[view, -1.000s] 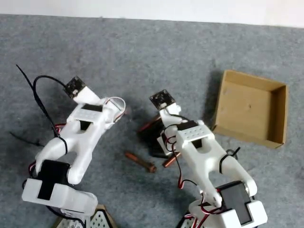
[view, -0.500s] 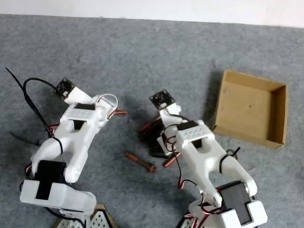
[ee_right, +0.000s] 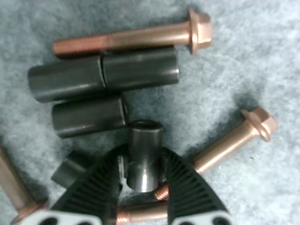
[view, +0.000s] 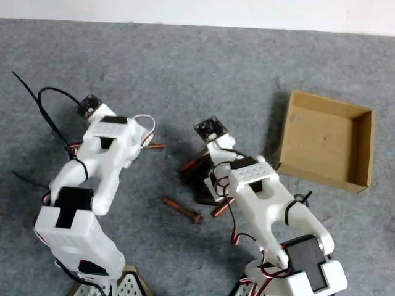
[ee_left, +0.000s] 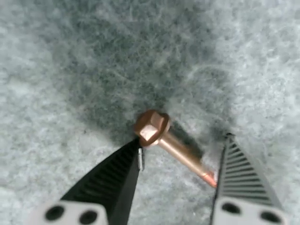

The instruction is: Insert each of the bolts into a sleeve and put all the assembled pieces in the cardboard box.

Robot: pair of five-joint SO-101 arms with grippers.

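**Left arm set at a bolt, right arm holding a sleeve.** In the high view the short copper-coloured flanged bolt (view: 154,146) is seen left of centre on the grey felt table cover (view: 247,68). It lies roughly level across the frame and protrudes from beneath the left arm's wrist. In the left wrist view the left gripper (ee_left: 183,145) is shown wide open and empty, with its two black ribbed fingers (ee_left: 117,178) set on either side of this bolt. The bolt's long axis is laid obliquely across the gap: the hexagonal head is touching or just beside one fingertip, and the threaded end is just beside the other. A closing stroke is therefore judged likely to press along the shank rather than across it, so a turn of the wrist may be called for first. The left arm is much the nearer to this bolt. The right gripper (ee_right: 143,161) is closed on a dark cylindrical steel sleeve (ee_right: 144,138), held with its bore facing the wrist camera among further dark sleeves (ee_right: 140,68) and loose copper bolts (ee_right: 136,40). The open brown cardboard box (view: 327,139) is placed at the right of the high view, well apart from both grippers.
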